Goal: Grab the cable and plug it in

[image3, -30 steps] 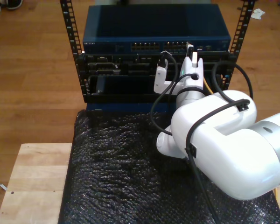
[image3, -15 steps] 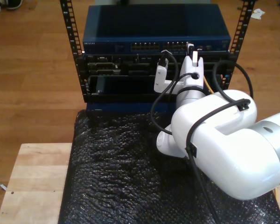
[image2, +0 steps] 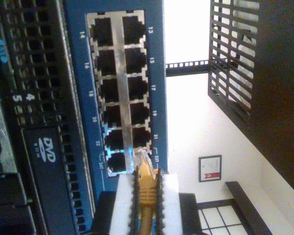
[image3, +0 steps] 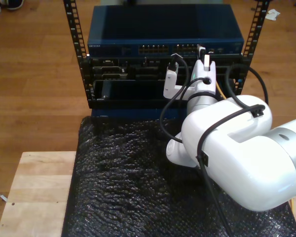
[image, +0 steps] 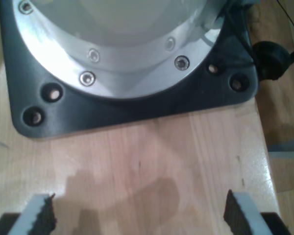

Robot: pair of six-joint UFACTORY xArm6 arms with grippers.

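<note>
Exterior view high behind a white arm (image3: 237, 148), facing the rack (image3: 163, 54), second wrist view close on its ports (image2: 120, 93), first wrist view close over wooden table (image: 152, 161).

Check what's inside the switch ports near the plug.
Ports on the blue switch look dark and empty. Cable plug tip sits at the last row; the port behind it is covered.

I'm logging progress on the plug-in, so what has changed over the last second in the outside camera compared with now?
Almost nothing. The arm at the rack sits practically where it was; no clear advance toward the blue switch. My second tool is shut on the yellow cable, its clear plug at the bottom ports, not visibly seated. The black padding and the rack have not moved.
</note>
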